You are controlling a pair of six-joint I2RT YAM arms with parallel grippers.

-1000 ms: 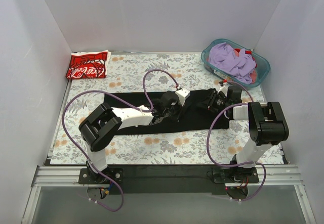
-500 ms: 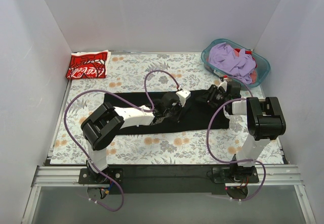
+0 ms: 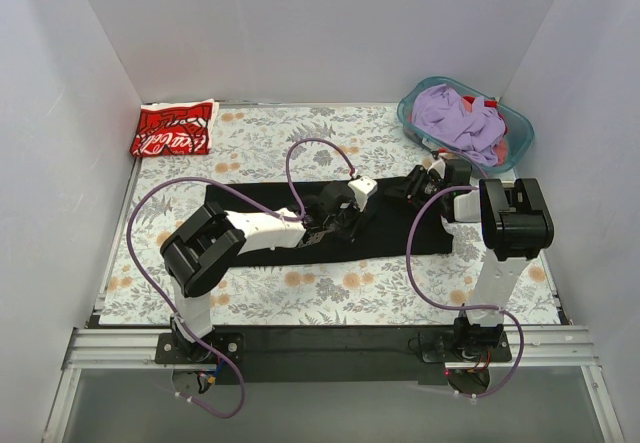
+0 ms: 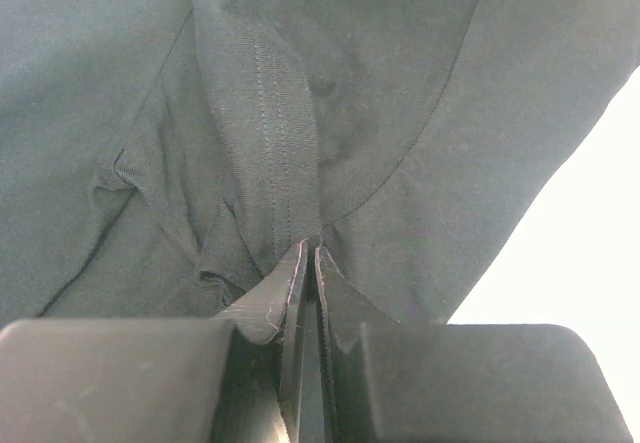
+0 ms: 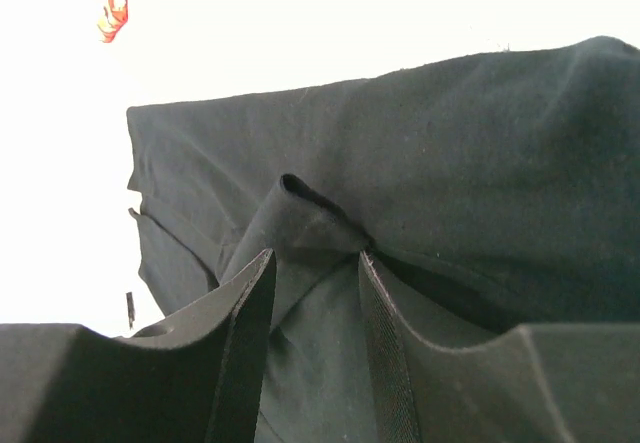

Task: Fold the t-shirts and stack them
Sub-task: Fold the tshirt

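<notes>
So the black t-shirt [image 3: 390,241] is laid out as a long folded strip across the middle of the floral table cover [image 3: 300,293]. The left gripper [image 4: 310,253] is clamped tight on a seam fold around mid-shirt. The right gripper [image 5: 315,258] sits at the shirt's right end, jaws partway apart around a raised pucker, not squeezing it. Farther back, the red t-shirt [image 3: 172,129] lies folded in the far-left corner, well apart.

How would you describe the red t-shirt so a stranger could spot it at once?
Start at the floral table and look to its far left corner. The red t-shirt lies folded there. Its white lettering sets it apart from the black t-shirt spread mid-table and the purple clothes in the basket.
</notes>
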